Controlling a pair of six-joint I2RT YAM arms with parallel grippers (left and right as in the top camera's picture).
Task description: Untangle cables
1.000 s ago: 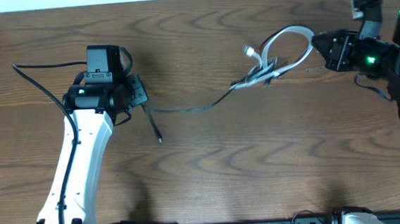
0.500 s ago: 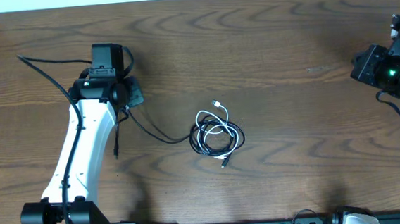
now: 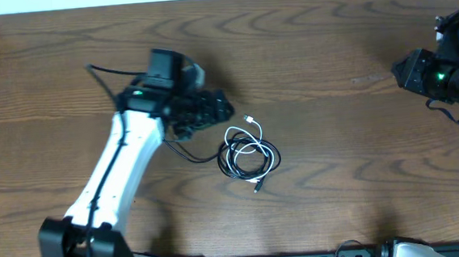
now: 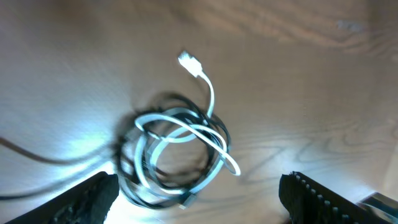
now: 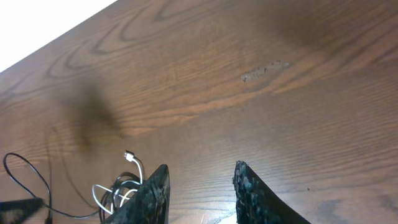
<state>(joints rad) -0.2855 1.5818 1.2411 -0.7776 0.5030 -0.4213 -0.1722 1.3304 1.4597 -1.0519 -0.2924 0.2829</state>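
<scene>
Left pincer [image 3: 214,110], swung over since earlier, is hovering beside coiled cables [image 3: 249,155], spread wide, empty; right pincer [image 5: 202,186], apparently parted, empty.

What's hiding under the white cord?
The black cable lies coiled mostly under the white cable, both on the table. Where loops overlap, parts of the black one are covered, so its full path is hidden.

White arm links [image 3: 111,173], black wrists [image 3: 189,109], green lights [image 3: 439,73], textured black fingers [image 5: 151,196]
</scene>
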